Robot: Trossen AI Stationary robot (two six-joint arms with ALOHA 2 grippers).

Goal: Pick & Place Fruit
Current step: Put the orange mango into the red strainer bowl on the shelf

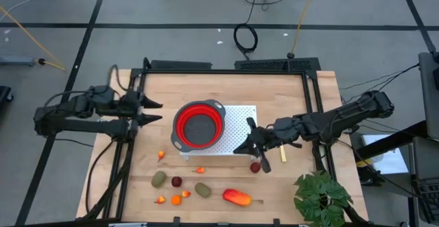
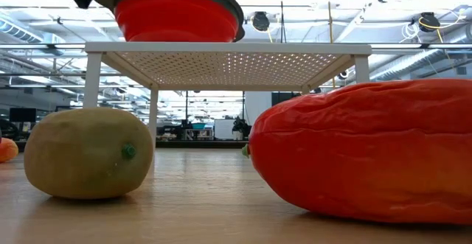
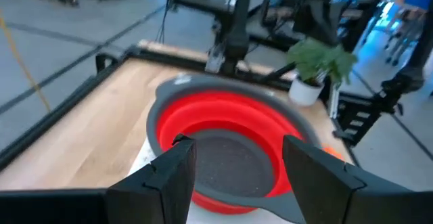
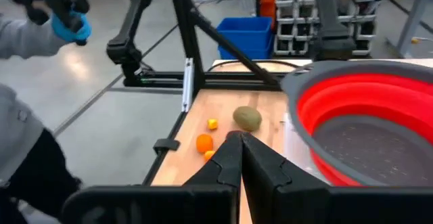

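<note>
A red colander (image 1: 199,125) with a grey rim stands on a white perforated rack (image 1: 240,114) at mid-table. The fruit lies on the wood near the front edge: a red-orange mango (image 1: 236,197), two olive ovals (image 1: 159,179) (image 1: 202,189), a dark red ball (image 1: 177,182) and several orange bits (image 1: 175,200). A second dark red ball (image 1: 255,166) lies by the rack's near right corner. My left gripper (image 3: 240,149) hovers open at the table's left, pointing at the colander (image 3: 223,143). My right gripper (image 4: 238,143) is shut on nothing, raised beside the rack's right part.
A yellow-handled knife (image 1: 282,155) lies right of the rack under my right arm. A green plant (image 1: 322,196) stands at the near right corner. A person with a blue glove (image 4: 71,28) is beyond the table's front edge. The low view shows the mango (image 2: 369,155) and an oval (image 2: 88,154) close up.
</note>
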